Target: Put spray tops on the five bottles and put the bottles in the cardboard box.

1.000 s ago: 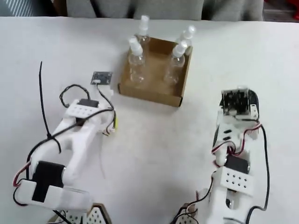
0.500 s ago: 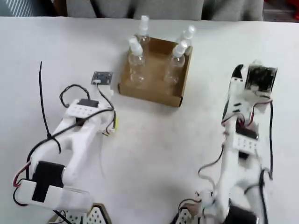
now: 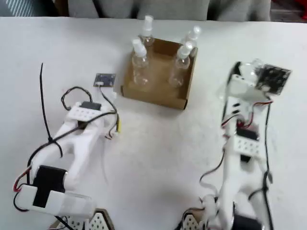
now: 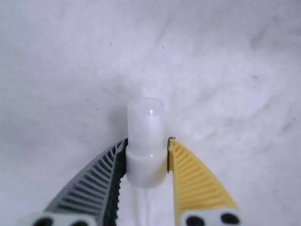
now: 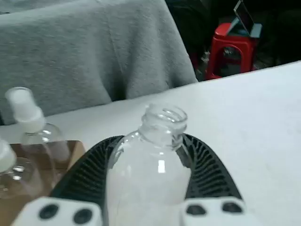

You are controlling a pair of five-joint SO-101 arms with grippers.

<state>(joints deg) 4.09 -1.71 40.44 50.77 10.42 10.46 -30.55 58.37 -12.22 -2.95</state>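
My left gripper (image 4: 146, 143) is shut on a white spray top (image 4: 146, 120), held between its grey and yellow fingers just over the table. In the high view the left gripper (image 3: 115, 128) sits left of centre, in front of the box. My right gripper (image 5: 153, 140) is shut on a clear bottle (image 5: 150, 179) whose threaded neck is bare. That bottle (image 3: 250, 71) is held upright off the table, to the right of the cardboard box (image 3: 153, 96). Several clear bottles with spray tops (image 3: 139, 60) stand in the box.
The small circuit board (image 3: 104, 79) just left of the box is the left arm's wrist camera, with wires running along the arm. A black cable tie (image 3: 44, 100) sticks out from the left arm's wiring. Grey cloth (image 5: 89, 52) and a red stool (image 5: 230, 52) are beyond the table's far edge.
The right arm has stretched toward the far side of the table and its wrist has turned, bringing the bottle upright beside the box. The left arm has not moved.
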